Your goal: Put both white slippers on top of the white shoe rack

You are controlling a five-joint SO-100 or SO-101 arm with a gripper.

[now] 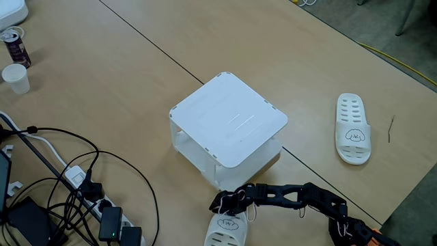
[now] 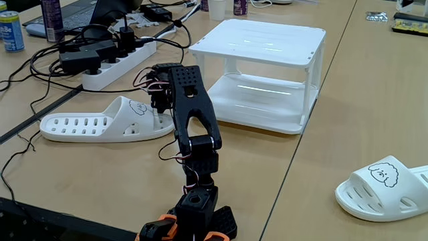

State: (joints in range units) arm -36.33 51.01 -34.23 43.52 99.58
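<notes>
In a fixed view, far left on the bench: a dark drink can and a small white paper cup, with a tangle of black cables and a power strip below them. At centre stands the white shoe rack, top surface bare, lower tier visible under it. Just below the rack's near corner is the black arm, reaching leftward from the lower right, with the jaws right at the toe band of the first white slipper. That slipper lies at the bottom edge, partly cut off, cartoon face up. Right of the rack, well apart from it, the second white slipper lies flat on the bench, holes toward the top, face drawing toward the bottom.

In another fixed view, left to right: a blue can, power strip, then the first slipper lying flat on the bench, holes to the left. The jaws sit at the slipper's strap end, touching or just at it; the arm hides the fingertips, so cannot tell whether the jaws are closed on the strap. The rack stands just right of the arm. The second slipper lies at lower right.
</notes>
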